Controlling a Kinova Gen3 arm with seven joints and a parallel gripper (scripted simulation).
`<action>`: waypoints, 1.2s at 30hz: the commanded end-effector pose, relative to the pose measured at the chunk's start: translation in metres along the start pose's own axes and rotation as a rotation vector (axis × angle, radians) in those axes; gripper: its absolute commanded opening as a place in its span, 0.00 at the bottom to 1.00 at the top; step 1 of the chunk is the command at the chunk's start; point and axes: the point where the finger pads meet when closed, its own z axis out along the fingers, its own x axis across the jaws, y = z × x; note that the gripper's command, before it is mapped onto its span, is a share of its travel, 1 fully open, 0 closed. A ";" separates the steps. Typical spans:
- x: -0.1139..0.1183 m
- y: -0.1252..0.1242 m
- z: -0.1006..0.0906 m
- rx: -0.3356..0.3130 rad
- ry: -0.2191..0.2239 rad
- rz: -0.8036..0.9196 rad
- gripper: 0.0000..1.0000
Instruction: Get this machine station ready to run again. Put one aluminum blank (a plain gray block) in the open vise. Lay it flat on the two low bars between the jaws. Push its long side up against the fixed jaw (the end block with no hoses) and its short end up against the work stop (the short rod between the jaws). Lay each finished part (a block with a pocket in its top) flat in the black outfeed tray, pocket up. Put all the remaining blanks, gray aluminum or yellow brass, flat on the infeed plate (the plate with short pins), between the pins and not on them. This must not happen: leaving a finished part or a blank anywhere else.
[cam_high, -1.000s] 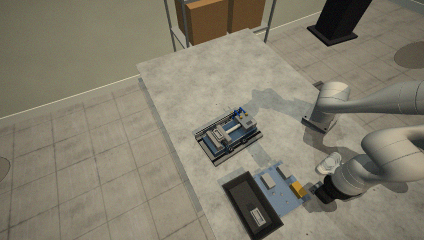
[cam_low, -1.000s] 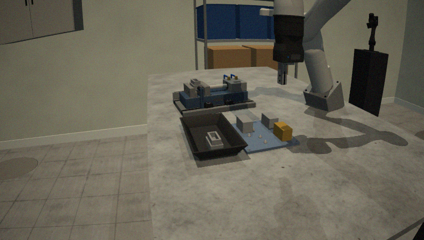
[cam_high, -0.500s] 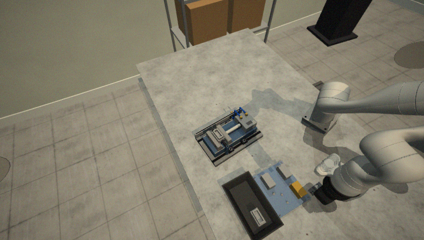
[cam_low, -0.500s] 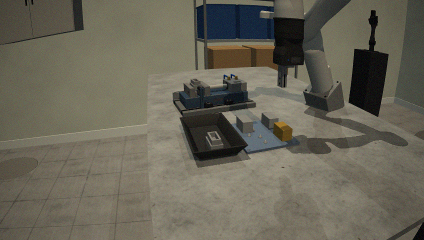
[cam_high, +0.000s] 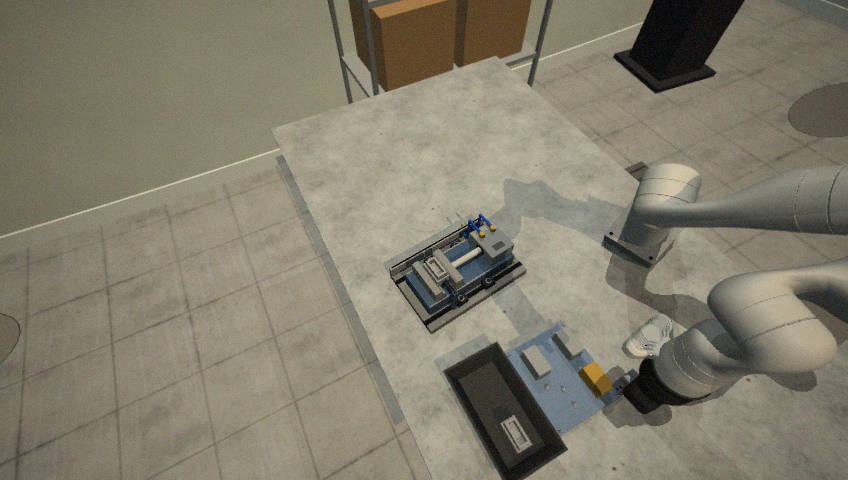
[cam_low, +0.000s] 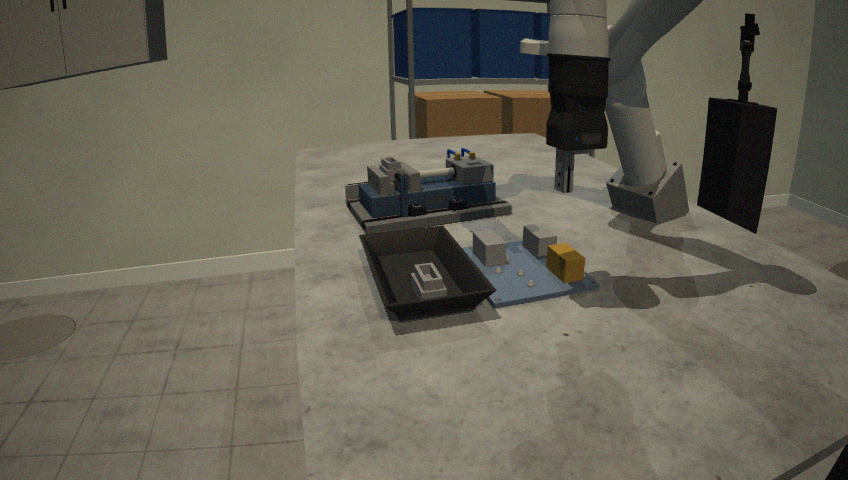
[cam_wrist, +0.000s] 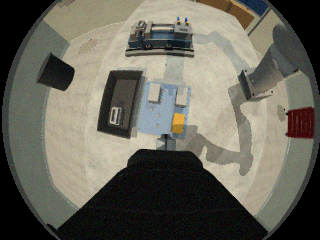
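My gripper (cam_high: 620, 385) (cam_low: 564, 190) (cam_wrist: 165, 139) is shut and empty, above the table near the infeed plate's brass side. The vise (cam_high: 476, 272) (cam_low: 452, 193) (cam_wrist: 162, 36) holds a pocketed part (cam_high: 436, 268) (cam_low: 390, 161) between its jaws, pocket up. Another pocketed part (cam_high: 516, 434) (cam_low: 429, 279) (cam_wrist: 115, 116) lies in the black tray (cam_high: 487, 389) (cam_low: 389, 261) (cam_wrist: 125, 90), pocket up. The infeed plate (cam_high: 560, 413) (cam_low: 511, 291) (cam_wrist: 145, 123) bears two gray blanks (cam_high: 536, 361) (cam_low: 490, 249) (cam_wrist: 154, 93) and a yellow brass blank (cam_high: 595, 379) (cam_low: 565, 263) (cam_wrist: 178, 123). The undersides of these blanks are hidden.
Short pins (cam_high: 562, 388) (cam_low: 520, 272) stand on the plate beside the blanks. The tray's high walls adjoin the plate. Blue hoses (cam_high: 486, 221) (cam_low: 464, 152) rise from the vise's far block. The arm's base (cam_high: 636, 240) (cam_low: 648, 193) stands at the table's right side.
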 end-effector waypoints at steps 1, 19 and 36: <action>0.000 -0.002 0.006 0.003 0.002 0.006 0.00; 0.000 -0.003 0.033 0.003 0.002 0.006 0.00; 0.000 -0.003 0.039 0.003 0.002 0.006 0.00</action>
